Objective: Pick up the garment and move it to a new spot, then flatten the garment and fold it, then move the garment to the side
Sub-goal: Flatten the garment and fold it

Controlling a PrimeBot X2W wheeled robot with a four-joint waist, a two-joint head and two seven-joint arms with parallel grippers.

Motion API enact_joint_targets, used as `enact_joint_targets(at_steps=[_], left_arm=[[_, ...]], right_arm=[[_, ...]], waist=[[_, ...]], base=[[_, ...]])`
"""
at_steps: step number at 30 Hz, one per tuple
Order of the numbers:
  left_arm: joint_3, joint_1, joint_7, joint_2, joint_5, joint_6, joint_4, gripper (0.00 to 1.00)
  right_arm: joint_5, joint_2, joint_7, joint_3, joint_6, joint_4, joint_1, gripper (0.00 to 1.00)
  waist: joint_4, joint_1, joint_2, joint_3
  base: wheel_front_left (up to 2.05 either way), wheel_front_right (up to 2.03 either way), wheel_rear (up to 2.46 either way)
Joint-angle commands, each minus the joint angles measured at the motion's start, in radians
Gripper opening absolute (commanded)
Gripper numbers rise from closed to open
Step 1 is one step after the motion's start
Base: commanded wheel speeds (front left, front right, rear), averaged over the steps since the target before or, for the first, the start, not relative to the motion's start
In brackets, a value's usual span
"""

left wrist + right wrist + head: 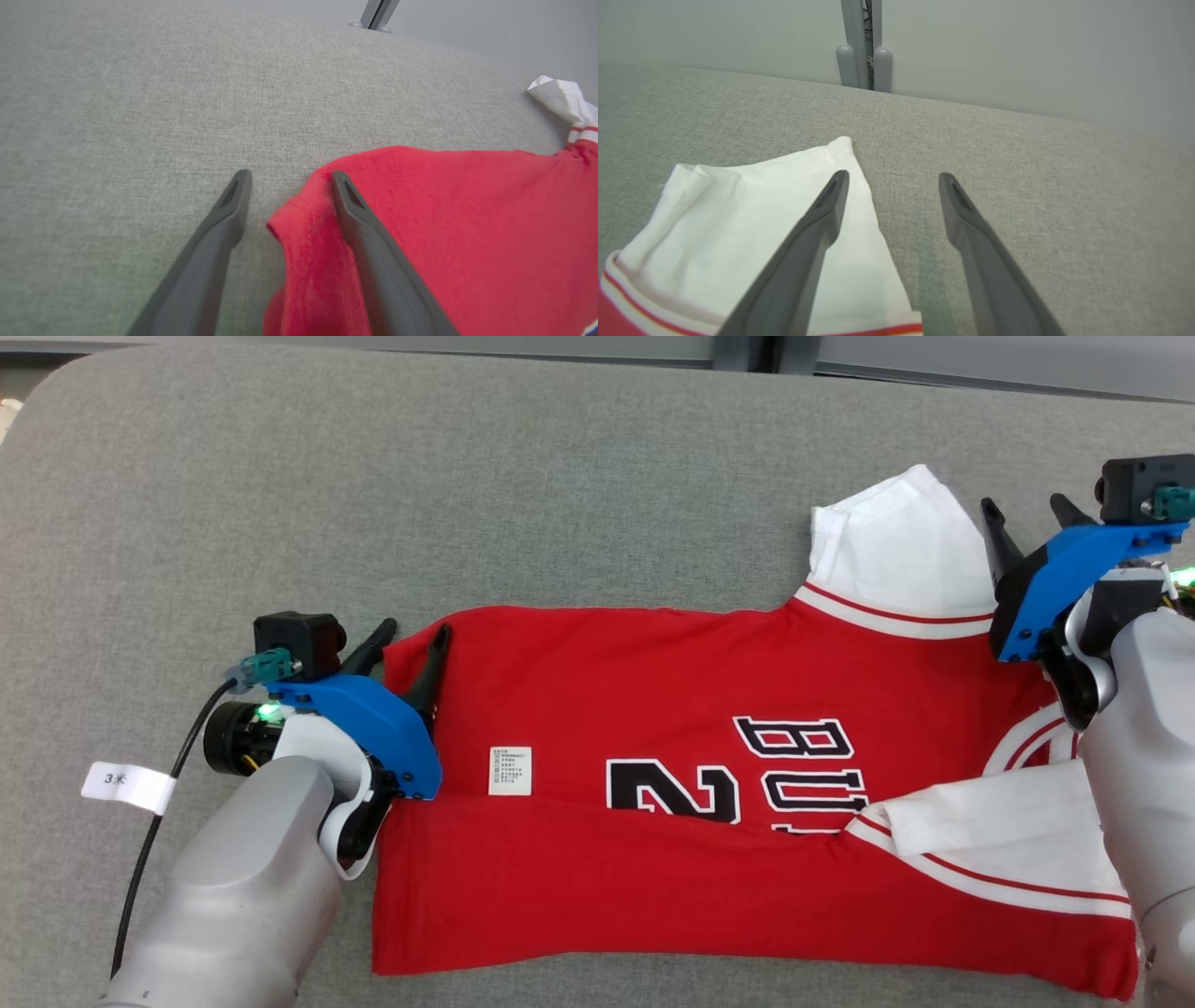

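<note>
My pale grey left forearm (233, 896) sits foremost, its left claw (415, 630) spread at the hem corner of the red jersey with white sleeves and black lettering (653, 709). The jersey lies part-folded on the grey woven-fabric surface (373, 476), and my right claw (1022, 504) is spread beside the far white sleeve (896, 541). From the left wrist, the left claw (289, 175) straddles the jersey's (467, 210) red corner. From the right wrist, the right claw (892, 177) has one finger over the white sleeve's (752, 200) edge, the other over bare fabric. Folding looks under way; next, both claws must pinch these edges.
</note>
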Motion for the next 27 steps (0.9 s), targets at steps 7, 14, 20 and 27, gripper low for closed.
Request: enact_joint_targets(at_steps=[7,14,20,27], left_arm=[[-0.059,-0.043,-0.013,-0.004,-0.036,-0.001,-0.020,0.00],[-0.109,-0.073,-0.048,-0.025,-0.060,-0.001,-0.021,0.00],[-0.152,-0.093,-0.072,-0.047,-0.085,-0.001,-0.014,0.00],[-0.198,-0.113,-0.086,-0.066,-0.118,-0.001,-0.009,0.00]], right_arm=[[-0.051,-0.015,0.025,-0.044,0.000,0.079,-0.081,1.00],[-0.104,-0.033,0.015,-0.091,0.000,0.129,-0.113,1.00],[-0.134,-0.025,0.009,-0.104,0.000,0.158,-0.133,1.00],[-0.174,-0.047,0.025,-0.144,0.000,0.180,-0.147,1.00]], waist=[[0.051,0.0000,0.0000,0.036],[0.091,0.0000,0.0000,0.053],[0.113,0.0000,0.0000,0.060],[0.142,0.0000,0.0000,0.066]], base=[[0.00,0.00,0.00],[0.00,0.00,0.00],[0.00,0.00,0.00],[0.00,0.00,0.00]])
